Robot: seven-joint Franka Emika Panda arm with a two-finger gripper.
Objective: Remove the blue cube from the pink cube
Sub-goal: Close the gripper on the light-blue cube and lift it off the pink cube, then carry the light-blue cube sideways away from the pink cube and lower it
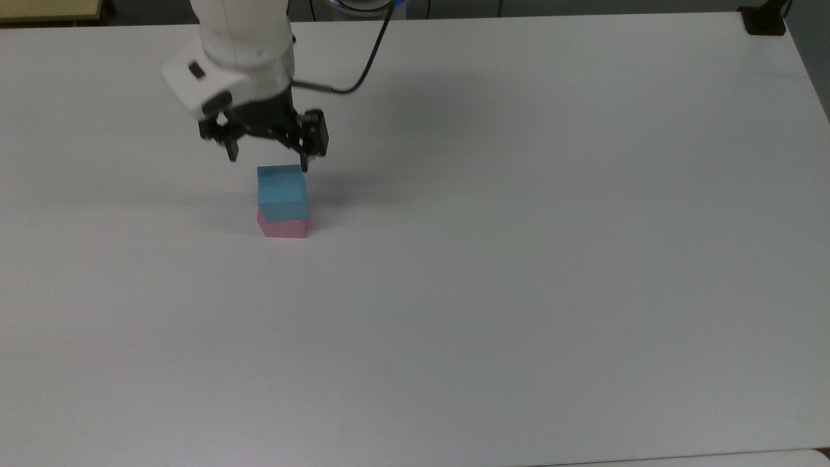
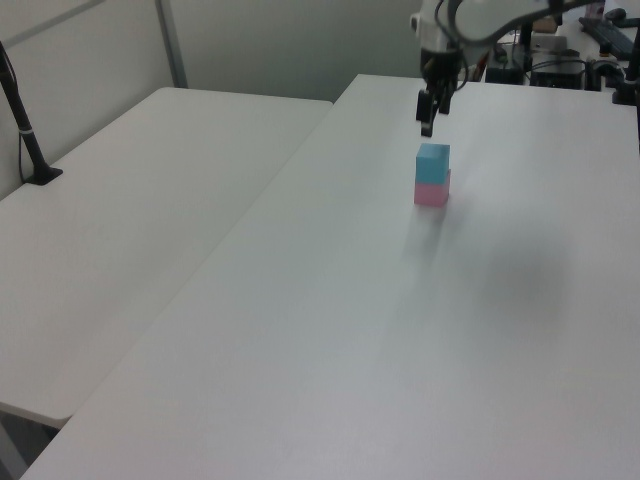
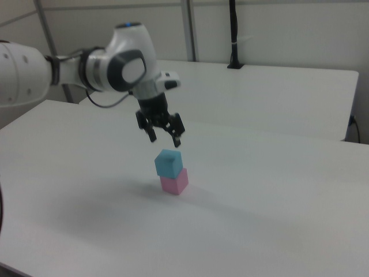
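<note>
Landmark: the pink cube (image 1: 283, 227) is taken as the reference; it is seen resting on the white table (image 1: 519, 259), well apart from every edge.
Blue cube: the blue cube (image 1: 282, 191) is stacked directly on the pink cube, touching it; a slight offset is seen, so that a strip of pink is left showing below the blue in the top view.
Gripper: the gripper (image 1: 269, 157) is held above the stack, apart from both cubes, and it points down at them; in the right view it (image 3: 163, 138) is seen clear of the blue cube's top.
Fingers: they are spread wide and nothing is held between them; the gap looks wider than the blue cube.
Alignment: in the top view the fingertips are seen just behind the blue cube's far edge, so the gripper is judged not yet fully centred over the pink cube.
Done: the approach to the stack is judged almost complete.
Left: the descent around the blue cube, the closing of the fingers, the lift, and the setting down on the table beside the pink cube.
Progress: early; the blue cube is not yet touched.
</note>
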